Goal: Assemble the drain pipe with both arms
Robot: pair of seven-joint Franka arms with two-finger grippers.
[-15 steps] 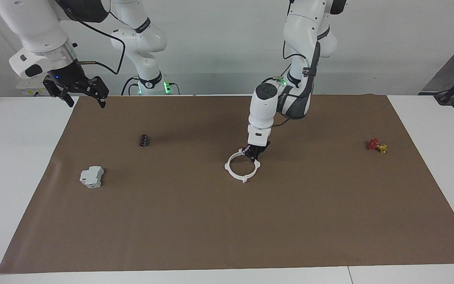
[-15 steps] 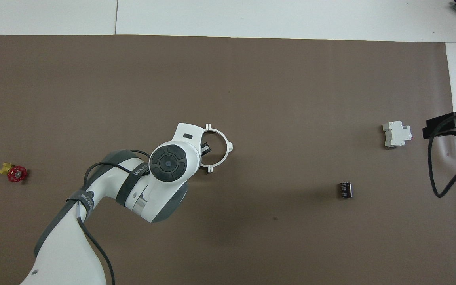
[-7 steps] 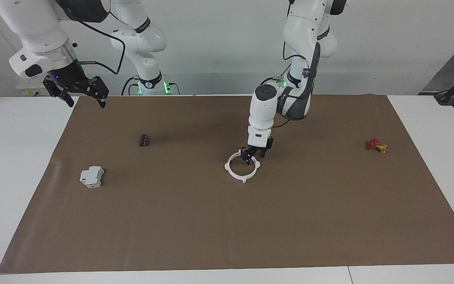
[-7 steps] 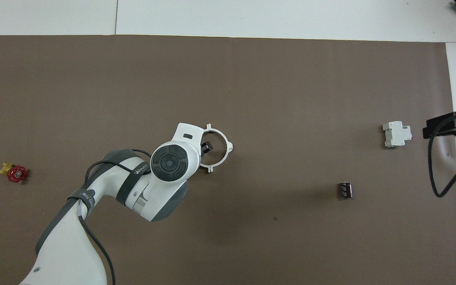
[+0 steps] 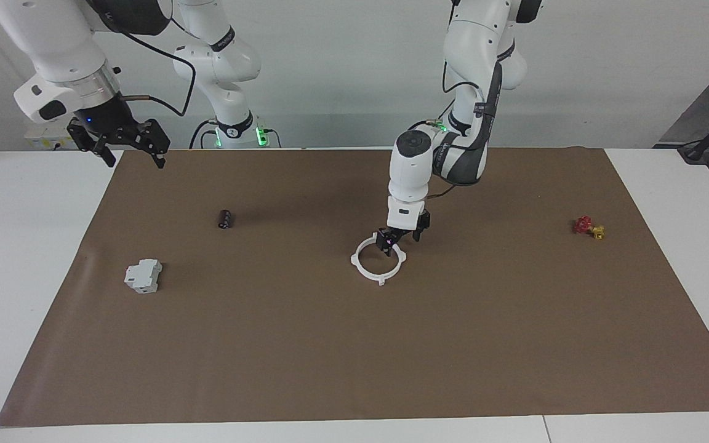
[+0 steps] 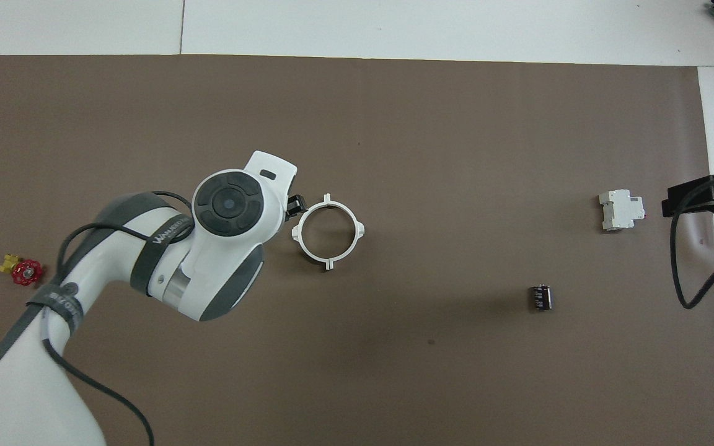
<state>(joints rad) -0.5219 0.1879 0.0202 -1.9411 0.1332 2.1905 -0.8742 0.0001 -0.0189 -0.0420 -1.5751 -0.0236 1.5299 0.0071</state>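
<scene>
The drain pipe [image 5: 381, 280] [image 6: 354, 233] lies flat on the brown mat as one closed white ring with four outward tabs. My left gripper [image 5: 400, 239] [image 6: 295, 204] hangs open just above the ring's rim, on the side toward the robots and the left arm's end, holding nothing. Its white wrist hides most of the fingers in the overhead view. My right gripper [image 5: 135, 160] [image 6: 685, 199] waits open and empty, raised over the mat's corner at the right arm's end.
A grey-white blocky box [image 5: 143, 275] [image 6: 621, 210] and a small black cylinder [image 5: 225, 219] [image 6: 541, 297] sit toward the right arm's end. A red-and-yellow piece [image 5: 588, 227] [image 6: 21, 271] lies near the left arm's end. The brown mat [image 5: 354, 369] covers most of the table.
My left gripper opened off the ring's rim, lifted a little and drew back toward the left arm's end. The ring stayed where it lay. The right arm has not moved.
</scene>
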